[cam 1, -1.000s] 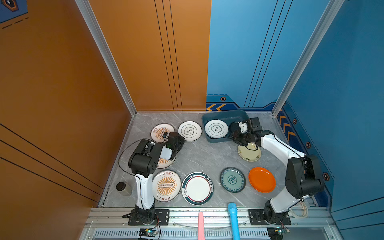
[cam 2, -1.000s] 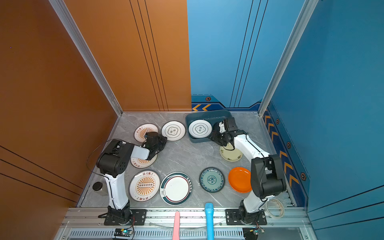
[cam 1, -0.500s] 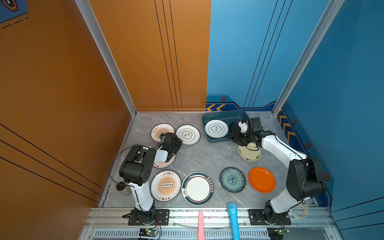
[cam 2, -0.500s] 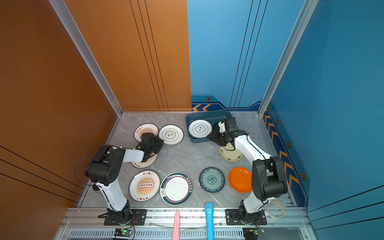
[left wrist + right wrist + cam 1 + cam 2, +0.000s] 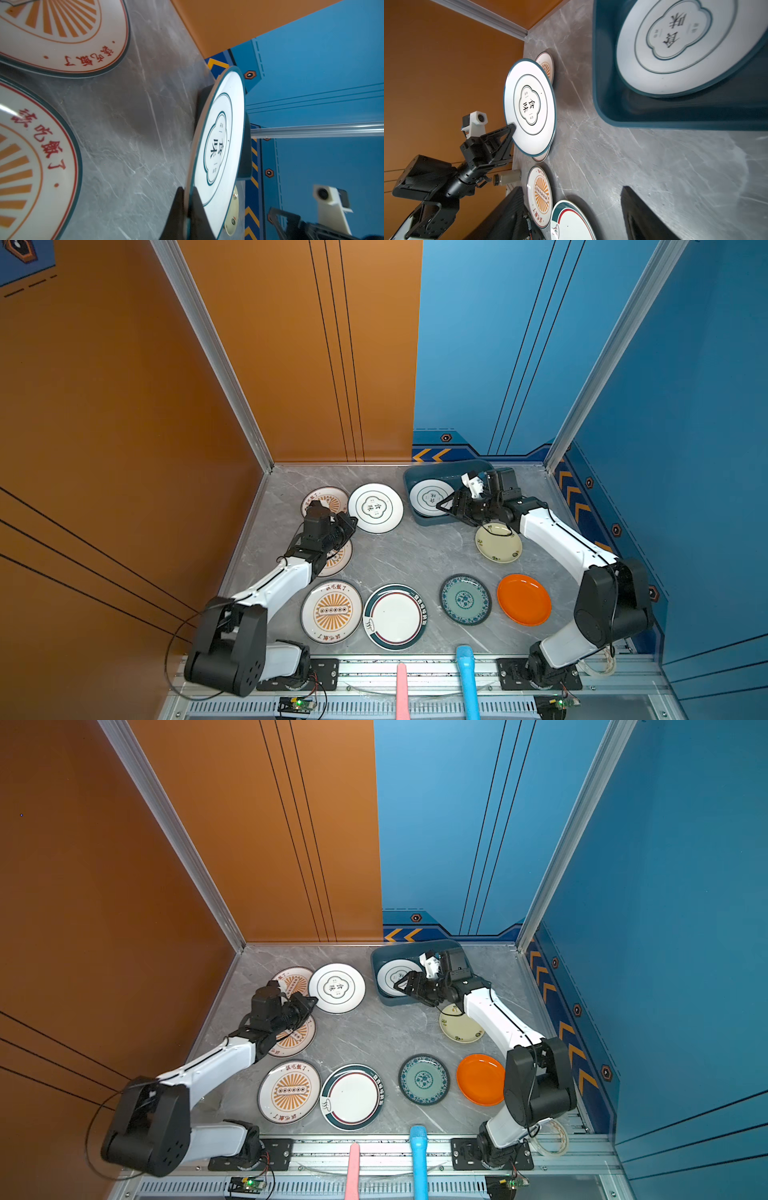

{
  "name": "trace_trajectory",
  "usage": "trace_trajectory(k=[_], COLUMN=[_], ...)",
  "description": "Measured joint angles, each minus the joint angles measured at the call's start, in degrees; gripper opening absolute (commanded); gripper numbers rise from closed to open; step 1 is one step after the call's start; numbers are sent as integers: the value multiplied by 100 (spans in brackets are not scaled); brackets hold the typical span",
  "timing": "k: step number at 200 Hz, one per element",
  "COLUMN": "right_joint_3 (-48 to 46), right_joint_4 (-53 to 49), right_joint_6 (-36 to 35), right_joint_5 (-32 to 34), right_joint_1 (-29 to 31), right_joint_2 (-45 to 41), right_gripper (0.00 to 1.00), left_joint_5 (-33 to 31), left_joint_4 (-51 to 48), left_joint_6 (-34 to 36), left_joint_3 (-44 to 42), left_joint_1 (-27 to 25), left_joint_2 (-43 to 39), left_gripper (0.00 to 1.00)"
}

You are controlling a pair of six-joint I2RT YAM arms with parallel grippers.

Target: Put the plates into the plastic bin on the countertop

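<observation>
– While the left gripper (image 5: 187,194) pinches the emblem plate (image 5: 375,508) by its rim, clear of the countertop (image 5: 415,556), where's the plastic bin (image 5: 434,519)?
– Just to plate's right, w/ a white plate (image 5: 430,497) inside; right arm's nearer. Right gripper (image 5: 448,509) gapes wide, empty, at bin's near wall.

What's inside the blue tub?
One white plate with a black emblem lies in the plastic bin. Anything beneath it is hidden, and the right gripper covers part of the bin from above.

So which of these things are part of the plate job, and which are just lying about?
Job: plastic bin, emblem plate inside it, lifted emblem plate, three sunburst plates, teal-rimmed plate, blue patterned plate, orange plate, cream plate.
Lying about: small jar, pink stick, blue stick.
</observation>
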Motion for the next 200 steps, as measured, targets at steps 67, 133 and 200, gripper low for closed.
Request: trace_trajectory(k=[67, 133, 200], right_joint_3=[17, 15, 15], right_joint_4=[236, 348, 339], right_joint_6=[-105, -195, -372], right_joint_5=[-859, -1318, -1685], right_joint_1=[212, 382, 540], right_joint_2=[26, 221, 577], right_gripper=[71, 68, 38], left_joint_5=[1346, 2282, 2833], left_joint_4=[-629, -868, -866], left_joint_6=[407, 704, 933], left_joint_3=[-140, -125, 212], left_joint_1=[57, 57, 57], left_joint_2=[-745, -636, -151], left_gripper=[0, 0, 0])
